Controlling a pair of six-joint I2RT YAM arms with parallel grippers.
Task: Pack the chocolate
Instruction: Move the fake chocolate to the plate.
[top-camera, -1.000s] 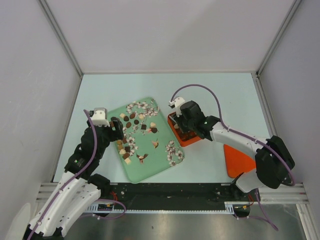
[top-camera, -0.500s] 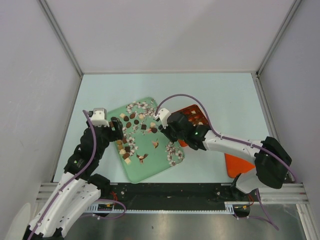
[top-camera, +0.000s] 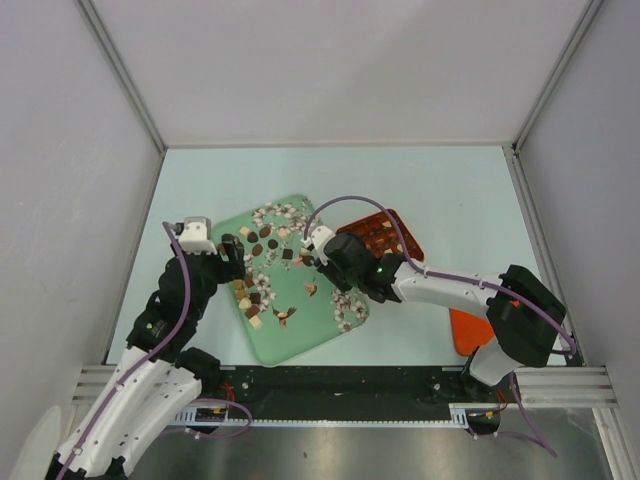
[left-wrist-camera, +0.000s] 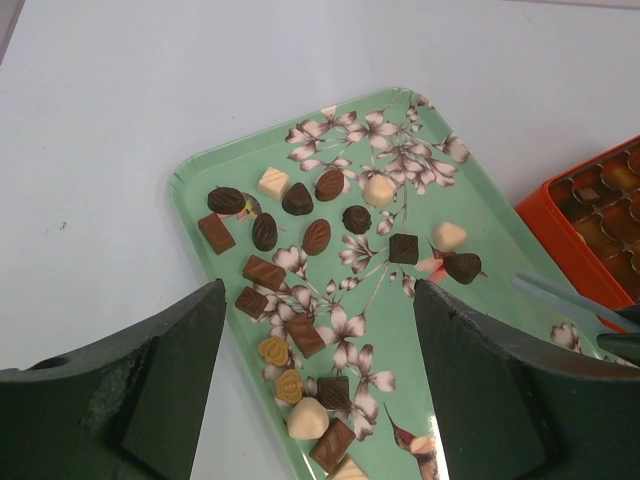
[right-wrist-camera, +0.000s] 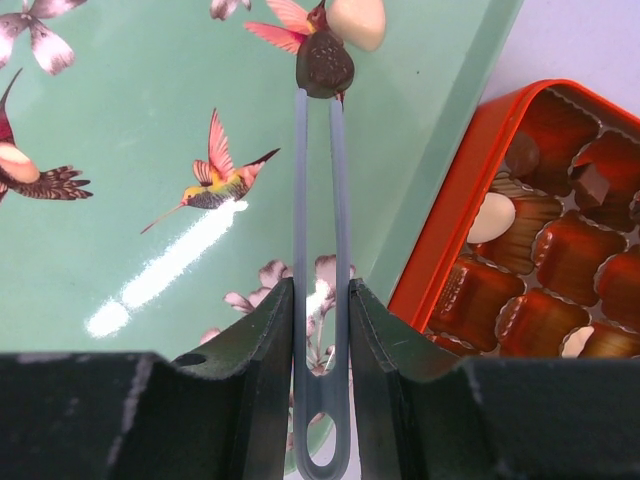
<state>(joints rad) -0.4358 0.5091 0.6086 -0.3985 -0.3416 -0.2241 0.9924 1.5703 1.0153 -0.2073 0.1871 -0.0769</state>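
Several pieces of chocolate (top-camera: 262, 262) (left-wrist-camera: 318, 237), dark, lighter brown and cream, lie on the green flowered tray (top-camera: 300, 345) (left-wrist-camera: 480, 260). My right gripper (top-camera: 322, 255) (right-wrist-camera: 320, 300) is shut on grey tweezers (right-wrist-camera: 300, 200) (left-wrist-camera: 570, 300). The tweezer tips reach the near side of a dark round piece (right-wrist-camera: 324, 66) (left-wrist-camera: 463, 266) on the tray; I cannot tell whether they pinch it. The orange box (top-camera: 385, 232) (right-wrist-camera: 560, 260) right of the tray holds several pieces in its cells. My left gripper (top-camera: 232, 258) (left-wrist-camera: 318, 330) hangs open over the tray's left edge, holding nothing.
An orange lid (top-camera: 470, 330) lies at the near right, partly under the right arm. A cream piece (right-wrist-camera: 357, 20) sits just beyond the dark one. White walls enclose the table on three sides.
My right arm has swung left from over the orange box to the tray, carrying the tweezers, and the box now shows. The left arm has stayed put.
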